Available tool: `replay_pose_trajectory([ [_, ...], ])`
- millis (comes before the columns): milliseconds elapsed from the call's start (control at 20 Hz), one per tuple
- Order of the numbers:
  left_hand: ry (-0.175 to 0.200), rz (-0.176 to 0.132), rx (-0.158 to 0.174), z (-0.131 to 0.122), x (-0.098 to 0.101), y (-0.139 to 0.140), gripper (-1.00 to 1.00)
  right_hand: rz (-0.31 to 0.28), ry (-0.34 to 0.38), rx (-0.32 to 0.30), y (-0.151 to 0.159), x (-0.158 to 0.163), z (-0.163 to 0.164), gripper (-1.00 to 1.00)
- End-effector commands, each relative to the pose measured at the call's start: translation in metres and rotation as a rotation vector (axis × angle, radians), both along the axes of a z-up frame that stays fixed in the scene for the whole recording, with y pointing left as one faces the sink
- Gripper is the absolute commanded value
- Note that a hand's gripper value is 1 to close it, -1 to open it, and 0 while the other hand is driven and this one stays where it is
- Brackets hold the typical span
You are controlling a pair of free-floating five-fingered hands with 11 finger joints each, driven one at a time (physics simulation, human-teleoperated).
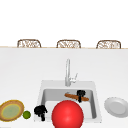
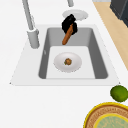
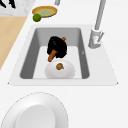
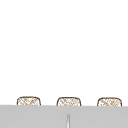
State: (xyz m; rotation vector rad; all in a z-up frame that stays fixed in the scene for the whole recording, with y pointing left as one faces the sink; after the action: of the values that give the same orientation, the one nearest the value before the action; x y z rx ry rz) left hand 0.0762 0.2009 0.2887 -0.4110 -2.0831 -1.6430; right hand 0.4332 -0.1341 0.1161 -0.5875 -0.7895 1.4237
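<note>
Left hand: your left hand (image 1: 40, 110) hangs curled, grasping nothing, over the sink's front-left rim (image 1: 40, 100), beside the small green lime (image 1: 26, 114).
Right hand: your right hand (image 1: 80, 94) clasps the long brown stick-shaped utensil (image 1: 75, 96) over the basin, above the white bowl (image 2: 67, 62).

No words, labels, brands, numbers or signs can be read anywhere in these views.
</note>
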Motion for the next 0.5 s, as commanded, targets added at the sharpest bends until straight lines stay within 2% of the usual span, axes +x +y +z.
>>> replay_pose_trajectory([
  [0,0.0,0.0,0.0,0.0,0.0,0.0,0.0,0.078,-0.02,-0.083,0.0,-0.017,0.02,1.0],
  [450,0.0,0.0,0.0,0.0,0.0,0.0,0.0,0.082,-0.028,-0.147,-0.001,-0.052,0.062,1.0],
])
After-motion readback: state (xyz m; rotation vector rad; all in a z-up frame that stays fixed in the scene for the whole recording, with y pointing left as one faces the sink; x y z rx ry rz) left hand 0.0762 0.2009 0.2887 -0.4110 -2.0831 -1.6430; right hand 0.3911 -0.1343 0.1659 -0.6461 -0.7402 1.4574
